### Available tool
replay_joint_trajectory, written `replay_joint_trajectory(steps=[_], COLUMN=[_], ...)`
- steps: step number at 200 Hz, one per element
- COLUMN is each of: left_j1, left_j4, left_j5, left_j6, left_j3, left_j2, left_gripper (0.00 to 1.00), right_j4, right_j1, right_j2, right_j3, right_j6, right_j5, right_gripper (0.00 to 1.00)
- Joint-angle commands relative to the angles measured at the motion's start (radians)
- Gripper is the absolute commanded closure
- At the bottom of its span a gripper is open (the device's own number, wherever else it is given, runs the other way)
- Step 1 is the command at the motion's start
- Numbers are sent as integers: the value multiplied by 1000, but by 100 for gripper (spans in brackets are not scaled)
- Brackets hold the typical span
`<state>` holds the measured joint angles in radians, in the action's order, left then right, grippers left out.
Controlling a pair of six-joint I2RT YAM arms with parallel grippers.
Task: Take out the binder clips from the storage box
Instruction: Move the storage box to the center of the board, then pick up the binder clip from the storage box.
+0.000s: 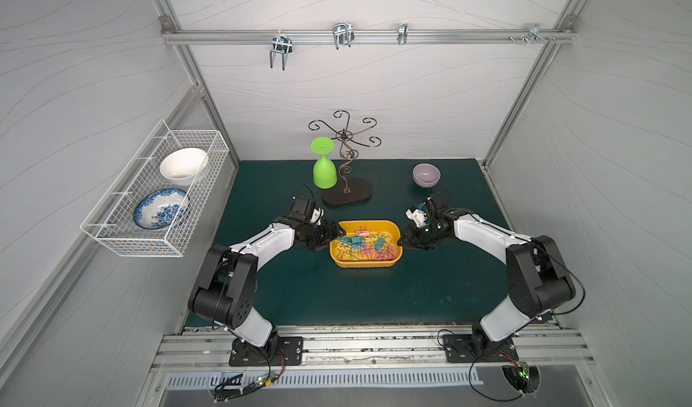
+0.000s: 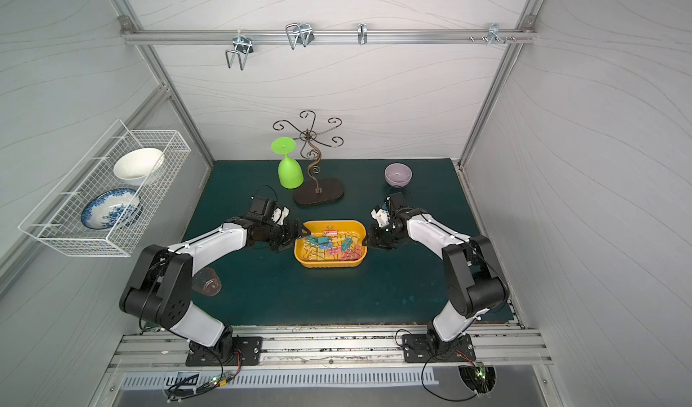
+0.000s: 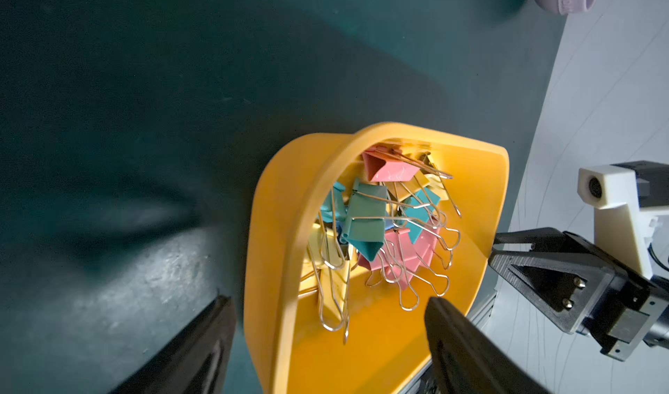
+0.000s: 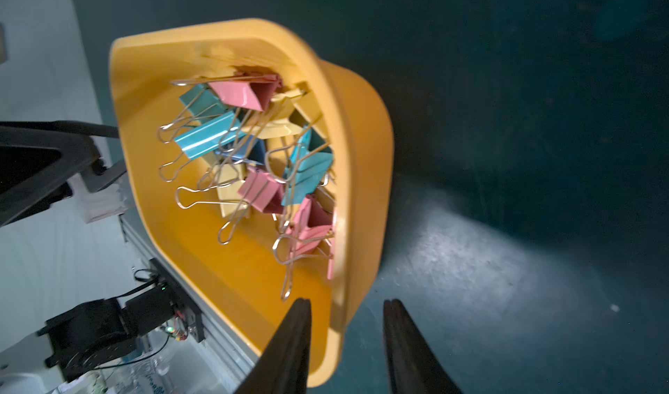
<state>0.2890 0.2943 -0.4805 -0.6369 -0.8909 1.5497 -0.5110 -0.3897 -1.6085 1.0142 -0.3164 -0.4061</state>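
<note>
The yellow-orange storage box [image 1: 374, 222] [image 2: 337, 222] lies in the middle of the dark green table, and a heap of pastel binder clips [image 1: 365, 246] [image 2: 329, 246] fills it. My left gripper [image 1: 331, 239] [image 2: 296, 239] stands wide open at the box's left end. In the left wrist view that gripper [image 3: 329, 298] has the box wall [image 3: 275, 229] between its jaws, and the clips [image 3: 365, 222] lie just ahead. My right gripper [image 1: 401, 242] [image 4: 347, 300] is partly open astride the right rim [image 4: 365, 156]. One of its fingers is inside the box and one outside, with a gap showing.
An upturned green goblet [image 1: 324, 173] and a curled metal stand [image 1: 346, 195] are behind the box. A lilac bowl [image 1: 426, 175] sits at the back right. A white wire basket [image 1: 149, 199] with two bowls hangs on the left wall. A clear glass [image 2: 206, 281] stands beside my left arm.
</note>
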Motion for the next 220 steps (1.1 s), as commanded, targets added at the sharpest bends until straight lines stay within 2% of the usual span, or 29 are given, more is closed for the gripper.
replay_joint_trajectory(steps=[1,33,69,110,154,186,200,220], left_j1=[2,8,47,118,133,133,133,133], left_j4=[28,12,-11,-43,-51,-41,-44,-28], left_j5=[80,123,153,172,167,166,147,136], left_j6=[13,5,-18,-41,-52,-49,-47,-43], left_j3=[20,69,120,163,173,164,160,147], left_j2=[-80,-192,-306,-359,-360,-362,-361,-356], left_gripper=[9,6,4,2,2,2,2,2], right_j4=[-22,99,124,126,110,124,146,174], right_j1=[-29,-171,-253,-311,-329,-344,-352,-366], right_j2=[74,81,-18,-107,-175,-194,-187,-171], right_j3=[64,77,140,168,192,185,176,156], right_j6=[94,334,463,475,474,526,527,535], right_j5=[176,364,425,422,472,522,543,572], right_gripper=[67,74,76,73,72,76,83,86])
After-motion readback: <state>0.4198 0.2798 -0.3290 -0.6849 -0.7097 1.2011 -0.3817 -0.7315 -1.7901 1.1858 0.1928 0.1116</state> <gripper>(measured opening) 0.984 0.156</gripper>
